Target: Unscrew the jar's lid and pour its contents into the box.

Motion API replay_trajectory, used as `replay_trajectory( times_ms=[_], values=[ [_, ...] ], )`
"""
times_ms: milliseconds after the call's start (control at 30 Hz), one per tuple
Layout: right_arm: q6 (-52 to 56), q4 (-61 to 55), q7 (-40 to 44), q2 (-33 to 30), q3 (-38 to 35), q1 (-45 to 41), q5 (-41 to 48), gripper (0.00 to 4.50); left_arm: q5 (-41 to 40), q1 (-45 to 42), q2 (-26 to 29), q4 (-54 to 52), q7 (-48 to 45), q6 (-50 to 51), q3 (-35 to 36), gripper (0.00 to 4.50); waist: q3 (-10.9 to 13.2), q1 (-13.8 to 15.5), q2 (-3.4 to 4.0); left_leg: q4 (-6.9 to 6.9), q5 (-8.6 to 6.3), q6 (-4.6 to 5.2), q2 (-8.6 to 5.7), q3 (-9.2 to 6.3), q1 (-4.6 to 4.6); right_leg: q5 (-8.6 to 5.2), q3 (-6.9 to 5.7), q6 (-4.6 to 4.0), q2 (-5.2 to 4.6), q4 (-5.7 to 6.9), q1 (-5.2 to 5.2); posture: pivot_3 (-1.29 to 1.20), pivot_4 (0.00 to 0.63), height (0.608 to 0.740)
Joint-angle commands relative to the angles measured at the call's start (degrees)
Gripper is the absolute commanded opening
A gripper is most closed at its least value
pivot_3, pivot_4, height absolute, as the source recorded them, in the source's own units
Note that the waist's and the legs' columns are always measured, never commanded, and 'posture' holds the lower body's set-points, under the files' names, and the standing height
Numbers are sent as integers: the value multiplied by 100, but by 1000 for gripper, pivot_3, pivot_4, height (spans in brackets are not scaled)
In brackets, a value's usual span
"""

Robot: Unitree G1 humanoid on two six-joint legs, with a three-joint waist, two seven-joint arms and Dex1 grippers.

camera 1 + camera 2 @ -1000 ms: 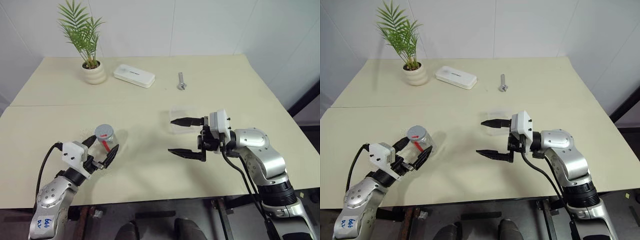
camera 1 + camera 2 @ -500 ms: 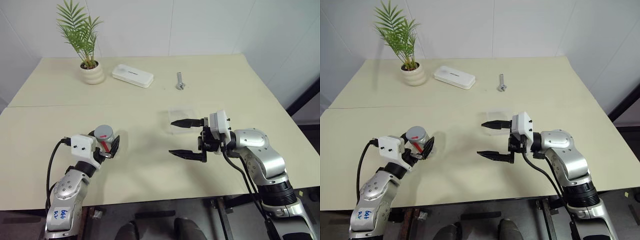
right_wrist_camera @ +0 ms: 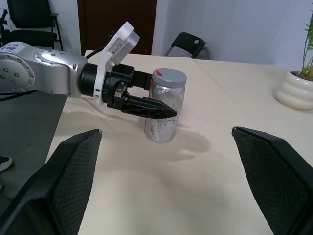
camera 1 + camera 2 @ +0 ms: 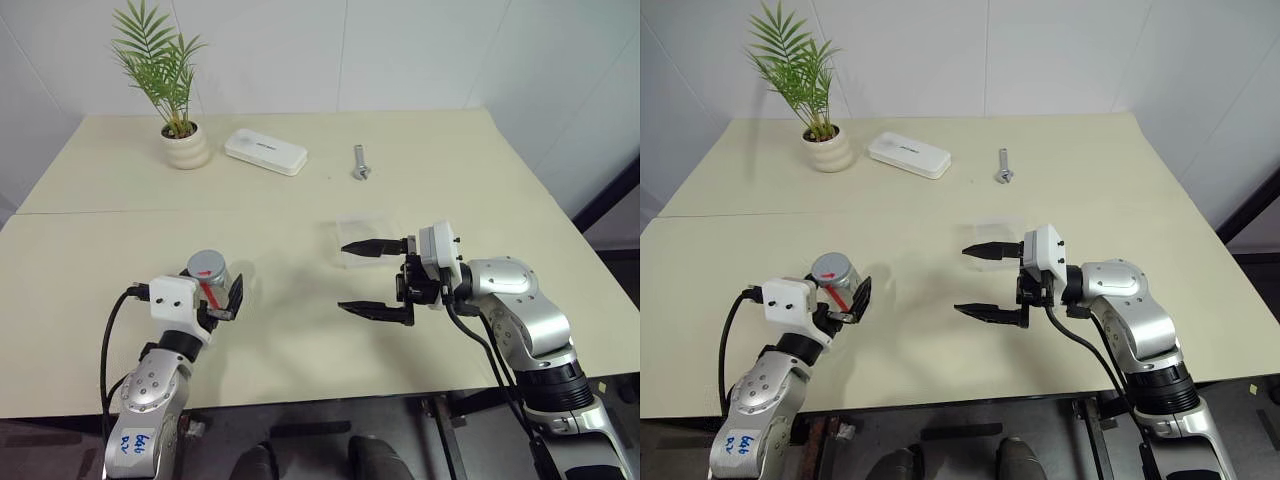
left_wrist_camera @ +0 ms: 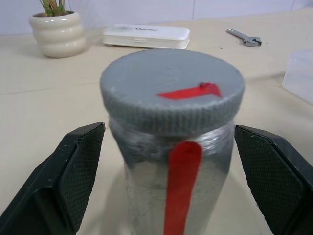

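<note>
We see the jar (image 4: pixel 208 285) standing upright on the pale surface (image 4: pixel 300 340), toward 8 o'clock from the middle of it in the head views. The grey lid (image 5: pixel 172 88) is screwed on, and a red mark (image 5: pixel 190 91) lies across its top; a red stripe (image 5: pixel 181 186) runs down the clear side wall below it. We cannot make out the contents through the wall.

Our left gripper (image 4: pixel 215 296) sits level with the jar, its two black fingers (image 5: pixel 73 171) spread wide, one on each side of the jar. In the left wrist view there is a gap between each finger pad and the jar wall, so the gripper brackets the jar without pinching it. The right wrist view shows the same: one finger crosses in front of the jar's body, just below the lid.

Our right gripper (image 4: pixel 375 277) hangs above the surface toward 4 o'clock from the middle, pointing to our left, its fingers spread wide with nothing between them. The upper finger tip lies over the near edge of the box (image 4: pixel 362 232), the shallow clear tray, which sits near the centre of the surface, well apart from the jar, at about 3 o'clock from it.

Far back, toward 11 o'clock, a cream plant pot (image 4: pixel 187 146) holds a green palm (image 4: pixel 160 60). Just at 3 o'clock of the pot lies a white case (image 4: pixel 265 151), and further along, toward 12 o'clock, a small silver wrench (image 4: pixel 362 164).
</note>
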Motion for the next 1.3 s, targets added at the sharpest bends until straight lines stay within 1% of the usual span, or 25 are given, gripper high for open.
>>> replay_trajectory(
  times_ms=[33,67,267,400,467,533,633,667,733,800,867,967,1000,1033,1100,1200,1300],
  values=[
    [12,-66,13,-41,-73,-57,99,4500,56,-50,-54,-152,29,-37,-44,4074,0,-1,0,0,0,0,0,0,0,0,0,0,0,0,0,0,150,740],
    [15,-68,11,-38,-73,-53,100,4500,43,-79,-71,-110,0,-55,-62,3861,0,0,0,0,0,0,0,0,0,0,0,0,0,0,0,0,150,740],
    [26,-90,-36,-21,-102,-7,97,4500,-72,-139,-270,-7,6,-34,-35,2041,0,-1,0,2,0,0,-1,1,0,0,1,1,0,0,0,0,150,740],
    [31,-100,-72,-13,-106,19,92,4500,-213,-246,-279,73,-162,-167,65,2002,0,2,0,2,0,0,0,-1,0,2,0,3,3,1,0,0,150,740],
    [68,-132,-142,7,-122,21,112,4500,-501,-493,-82,144,-520,-292,234,2002,1,5,-2,5,0,0,-1,-1,0,1,2,2,2,0,1,0,150,740],
    [262,-197,-365,67,-204,-68,216,4500,-874,-780,342,228,-1141,-303,400,2002,1,5,-2,8,0,0,0,-1,-2,0,1,0,4,1,0,0,150,740],
    [821,-386,-730,44,-233,-358,374,4500,-1372,-1155,1265,473,-2265,-44,496,2002,1,-22,-1,9,3,0,0,-1,-1,1,2,-5,4,2,0,0,150,740],
    [1024,-439,-850,23,-221,-436,404,4500,-1502,-1244,1483,549,-2529,40,505,2002,1,-31,-1,8,3,0,0,3,0,1,5,-6,3,2,0,0,150,740],
    [1576,-644,-1186,169,-249,-700,754,4500,-1780,-1511,2065,713,-3295,295,322,2002,1,-30,-1,6,2,0,0,4,0,0,6,-8,1,1,-1,0,150,740],
    [2055,-788,-1520,321,-189,-983,963,4500,-1978,-1825,2353,873,-3774,475,119,2002,1,-23,-1,-1,2,-1,2,2,-3,0,3,-8,2,1,-7,0,150,740],
    [2441,-833,-1840,460,-81,-1253,1006,4500,-2044,-2099,2361,1032,-3966,529,-67,2002,1,-13,-1,-7,1,-3,3,2,-5,1,1,-6,2,2,-12,0,150,740],
    [2833,-698,-2394,799,61,-1641,880,4500,-1927,-2374,2240,1187,-4128,456,-402,2002,1,-1,-1,-7,-1,-3,3,2,-19,9,1,9,1,4,-26,0,150,740],
    [2903,-644,-2521,888,114,-1731,805,4500,-1897,-2449,2189,1227,-4136,437,-474,2002,1,0,-1,-7,-1,-3,3,2,-31,21,1,31,2,11,-40,0,150,740],
    [2938,-586,-2639,983,176,-1794,722,4500,-1889,-2516,2130,1251,-4137,442,-539,2002,0,0,-1,-6,-1,-2,3,3,-47,23,2,34,2,17,-61,0,150,740],
    [2918,-497,-2762,1110,302,-1852,568,4500,-1882,-2611,2040,1271,-4150,445,-644,2002,0,1,-1,9,1,0,3,1,-94,24,2,42,5,45,-111,0,150,740],
    [2866,-424,-2787,1145,453,-1871,370,4500,-1861,-2679,1955,1231,-4149,465,-767,2002,1,7,-1,16,1,0,3,2,-102,14,2,53,8,69,-127,0,150,740],
    [2876,-394,-2826,1186,511,-1870,289,4500,-1919,-2712,1888,1206,-4067,564,-735,2002,1,-8,-1,30,1,0,3,2,-102,14,4,53,10,82,-128,0,150,740]
  ],
)
